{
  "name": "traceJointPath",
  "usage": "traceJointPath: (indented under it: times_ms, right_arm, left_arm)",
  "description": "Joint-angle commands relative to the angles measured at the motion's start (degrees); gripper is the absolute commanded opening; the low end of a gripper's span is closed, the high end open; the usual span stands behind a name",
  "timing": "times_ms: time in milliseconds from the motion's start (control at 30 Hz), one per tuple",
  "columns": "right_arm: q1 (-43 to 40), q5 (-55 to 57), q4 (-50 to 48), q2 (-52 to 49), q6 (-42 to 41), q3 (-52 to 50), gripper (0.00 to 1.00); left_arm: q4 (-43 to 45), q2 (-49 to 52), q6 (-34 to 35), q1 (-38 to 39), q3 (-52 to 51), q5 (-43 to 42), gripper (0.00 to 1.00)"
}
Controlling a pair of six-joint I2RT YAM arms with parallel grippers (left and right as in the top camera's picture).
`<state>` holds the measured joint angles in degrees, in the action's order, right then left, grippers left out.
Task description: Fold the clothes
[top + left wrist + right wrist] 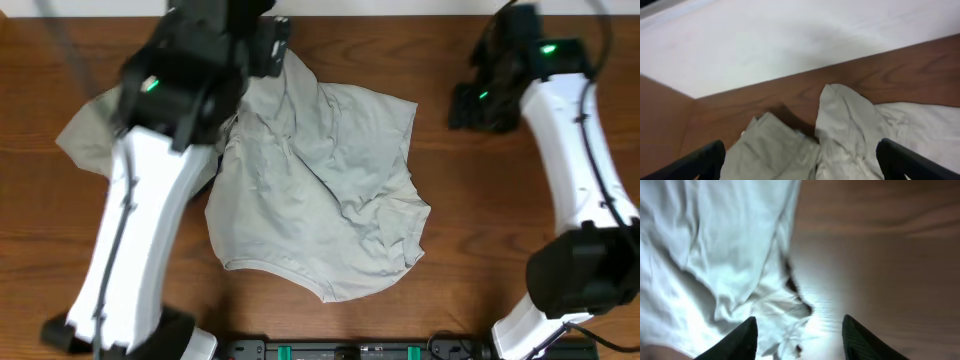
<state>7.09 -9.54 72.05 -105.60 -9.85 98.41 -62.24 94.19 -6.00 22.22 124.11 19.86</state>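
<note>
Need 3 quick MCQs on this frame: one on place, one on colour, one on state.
1. Where does the T-shirt lie?
A) hanging off the right edge
B) mid-table
C) in a basket

2. The table top is:
A) brown wood
B) white
C) green

3. The right gripper is:
A) shut on the T-shirt
B) shut, empty
C) open

Answers:
1 B, the overhead view shows it lying crumpled in the middle.
2 A, brown wood grain shows all around the cloth.
3 C, the right wrist view shows its fingers standing apart with nothing pinched.
</note>
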Motion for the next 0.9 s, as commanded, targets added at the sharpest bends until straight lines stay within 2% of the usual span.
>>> traceJointPath:
  times_ms: [0,233,367,533,733,867]
  right_arm:
    - [4.7,-5.3,-2.7,0.5,2.2,-7.2,0.53]
    - [12.7,-11.6,-17.0,0.5,-1.2,-20.9,0.52]
    - [15.8,-12.3,-24.5,0.5,-5.9,-26.2,0.48]
    - [16.6,-11.3,-29.6,0.5,-9.9,-30.8,0.45]
    - [16.6,-11.3,-32.2,0.5,-10.9,-33.0,0.49]
    - [16.6,-11.3,-36.9,0.5,-13.2,-34.3,0.47]
  left_arm:
    - [-3.1,-3.3,3.7,0.0,1.0,0.5,0.98]
    - [-8.0,-7.3,5.3,0.0,1.0,0.5,0.98]
    - [-9.6,-7.4,6.8,0.0,1.0,0.5,0.98]
    - [-10.4,-7.4,6.8,0.0,1.0,0.5,0.98]
    - [-10.6,-7.4,6.8,0.0,1.0,0.5,0.98]
    - [-10.8,-7.4,6.8,0.0,1.0,0.5,0.98]
